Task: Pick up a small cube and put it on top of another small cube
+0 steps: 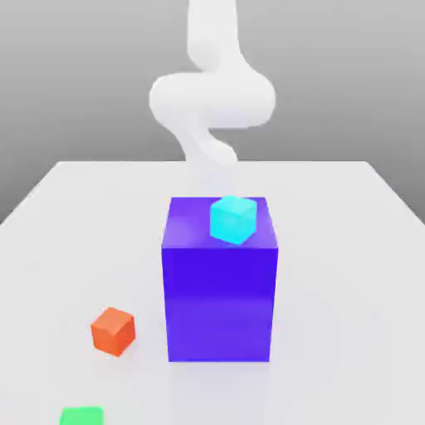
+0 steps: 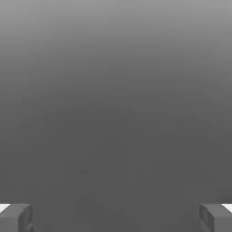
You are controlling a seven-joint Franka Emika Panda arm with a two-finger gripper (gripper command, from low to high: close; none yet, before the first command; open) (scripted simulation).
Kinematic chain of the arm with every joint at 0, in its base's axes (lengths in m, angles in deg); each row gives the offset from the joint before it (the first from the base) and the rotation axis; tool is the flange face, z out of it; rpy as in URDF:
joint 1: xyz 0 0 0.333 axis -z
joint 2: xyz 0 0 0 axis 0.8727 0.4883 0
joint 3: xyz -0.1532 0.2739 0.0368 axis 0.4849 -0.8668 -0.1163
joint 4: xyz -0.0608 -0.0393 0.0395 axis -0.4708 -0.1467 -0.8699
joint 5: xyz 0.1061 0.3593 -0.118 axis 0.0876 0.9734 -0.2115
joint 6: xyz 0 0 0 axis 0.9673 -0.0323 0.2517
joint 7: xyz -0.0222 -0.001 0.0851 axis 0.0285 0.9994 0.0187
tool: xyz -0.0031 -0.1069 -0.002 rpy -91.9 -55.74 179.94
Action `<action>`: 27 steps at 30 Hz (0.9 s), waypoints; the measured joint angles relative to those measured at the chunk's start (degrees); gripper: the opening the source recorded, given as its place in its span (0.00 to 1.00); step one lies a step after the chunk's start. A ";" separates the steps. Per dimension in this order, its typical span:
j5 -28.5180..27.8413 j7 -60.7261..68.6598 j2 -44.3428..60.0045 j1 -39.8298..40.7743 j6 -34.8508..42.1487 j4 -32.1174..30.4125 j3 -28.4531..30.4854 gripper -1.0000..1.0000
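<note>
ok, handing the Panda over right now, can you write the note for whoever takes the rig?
Tool: open, fingers wide apart, nothing between them.
Cyan cube: on top of the big blue block.
Orange cube: on the table, beside the block toward the exterior view's left.
Green piece: cut off by the exterior view's near edge, so can't confirm its shape.
Done: no small cube stacked on another yet.
Left: pick one, place it on another, release. Task doesn't name colors, so check which pair first.
</note>
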 joint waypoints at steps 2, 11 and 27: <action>0.10 -0.03 4.41 0.58 -0.63 1.14 1.10 0.50; 1.76 0.76 23.10 3.00 -3.38 5.95 6.28 0.50; 9.42 5.35 56.68 11.63 -7.98 14.54 11.77 0.50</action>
